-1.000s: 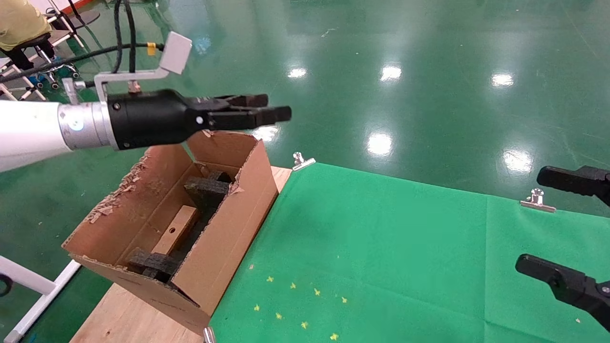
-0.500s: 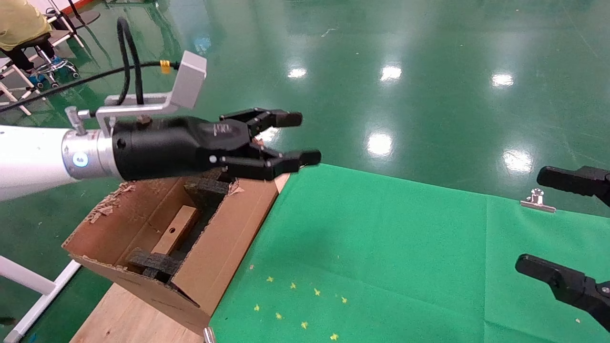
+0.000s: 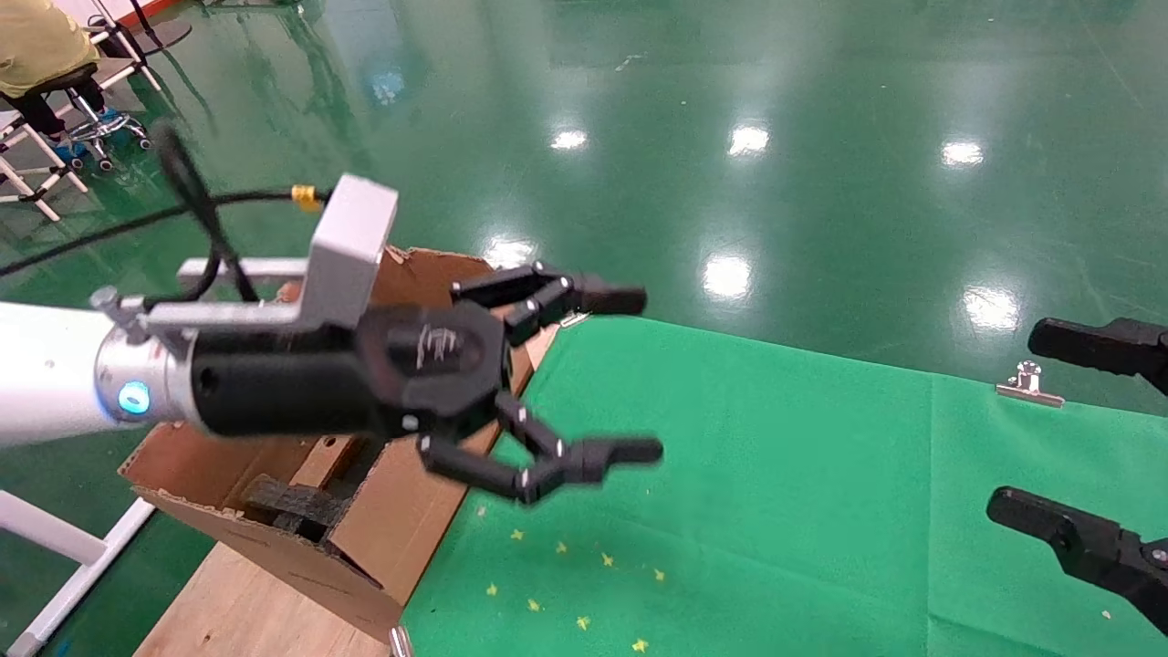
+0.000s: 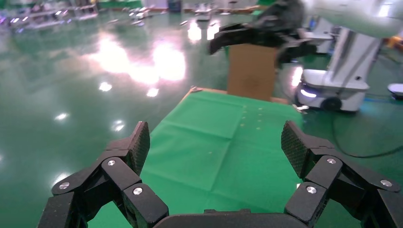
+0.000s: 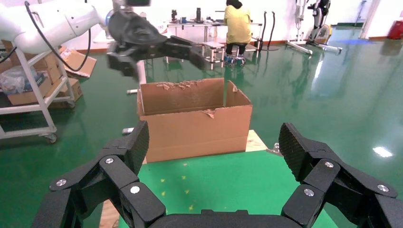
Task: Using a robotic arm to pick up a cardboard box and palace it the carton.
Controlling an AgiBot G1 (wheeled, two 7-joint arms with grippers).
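The robotic arm, white and silver, reaches in from the left, and its black left gripper (image 3: 637, 374) hangs open and empty over the carton's right wall and the cloth's edge. The carton (image 3: 401, 511) is large, brown and torn, with dark foam (image 3: 290, 504) inside. The gripper's body hides most of the cardboard box; a brown sliver (image 3: 313, 465) shows inside the carton beside the foam. The right wrist view shows the carton (image 5: 195, 123) from its side, with that gripper (image 5: 157, 47) above it. My right gripper (image 3: 1015, 420) (image 5: 215, 142) stays open at the right edge.
A green cloth (image 3: 776, 474) with small yellow marks (image 3: 584, 584) covers the wooden table (image 3: 246, 611); metal clips (image 3: 1028, 383) hold its far edge. A white frame (image 3: 55, 547) stands left of the table. A seated person (image 3: 36, 46) is far back left.
The left gripper has risen a little and come towards me and to the right, from above the carton's back flap. Its fingers have stayed wide open. The right gripper has not moved.
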